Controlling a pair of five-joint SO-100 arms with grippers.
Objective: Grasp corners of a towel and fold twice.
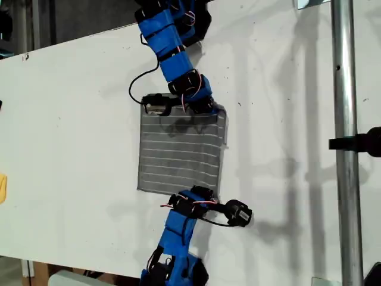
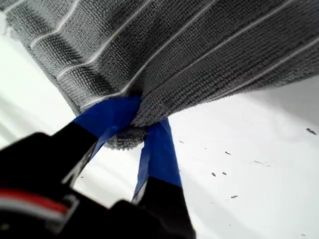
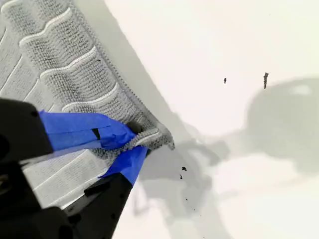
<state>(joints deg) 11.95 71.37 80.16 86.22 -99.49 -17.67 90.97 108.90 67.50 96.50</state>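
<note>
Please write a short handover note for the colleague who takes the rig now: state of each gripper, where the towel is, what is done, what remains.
My first gripper: shut on a towel corner, cloth bunched between the jaws.
My second gripper: shut on another towel corner.
The towel lies mostly flat on the white table between the two arms, stripes running across the exterior view.
Done: both grasps appear made.
Left: no fold of this step shows yet; how many folds remain I cannot tell. The wrist views do not settle which arm is which.

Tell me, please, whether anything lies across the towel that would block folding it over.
Nothing visible does. Both end effectors are shut on corners of the towel, its striped top is bare, and the white table around it shows only arm cables off the cloth.
</note>
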